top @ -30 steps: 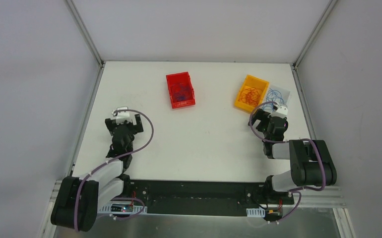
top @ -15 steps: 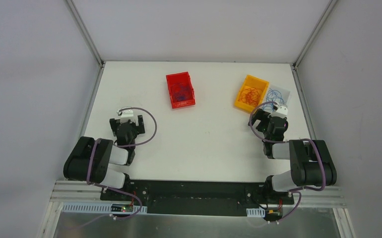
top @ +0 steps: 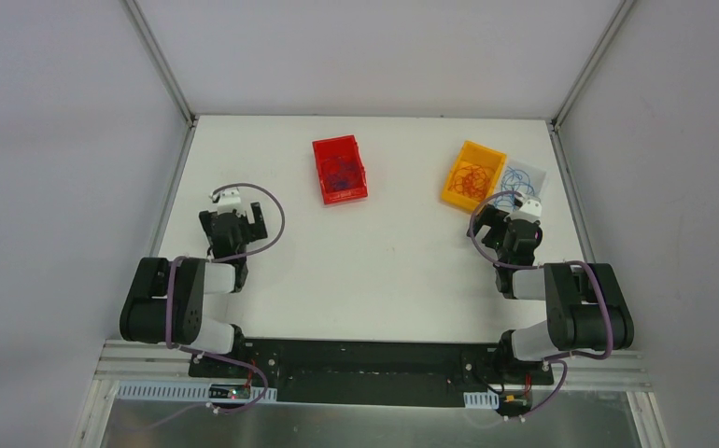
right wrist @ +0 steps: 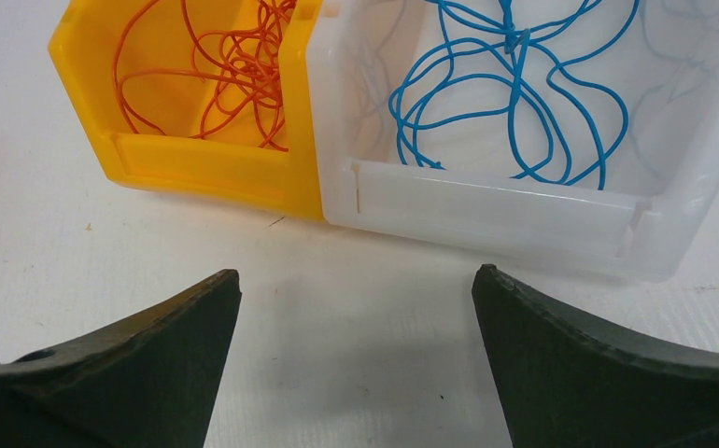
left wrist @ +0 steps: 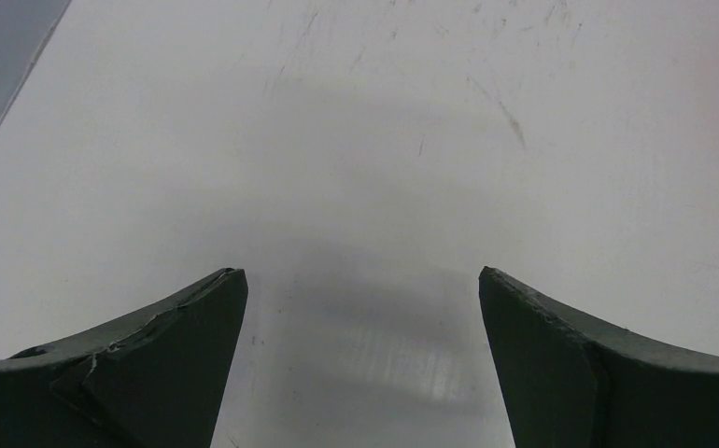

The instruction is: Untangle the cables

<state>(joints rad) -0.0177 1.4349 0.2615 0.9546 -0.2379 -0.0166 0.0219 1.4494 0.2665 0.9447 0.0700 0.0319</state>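
The cables lie sorted by colour in three bins. Red-orange wires [right wrist: 234,65] coil in the yellow bin [right wrist: 197,168], blue wires [right wrist: 514,93] in the clear bin [right wrist: 496,201] beside it, and dark purple wires [top: 340,172] in the red bin [top: 339,191]. My right gripper [right wrist: 356,280] stands open over bare table just in front of the yellow and clear bins, nothing between its fingers. My left gripper [left wrist: 363,280] is open low over bare table at the left side [top: 232,224], far from the bins and empty.
The white table [top: 384,271] is walled by grey panels at the back and sides. The yellow bin [top: 472,175] and clear bin [top: 522,179] sit at the back right, near the table's right edge. Both arm bases stand at the near edge.
The left arm has folded back toward its base, then its gripper has shifted a little farther away and left over the table. The right arm and the bins have not moved.
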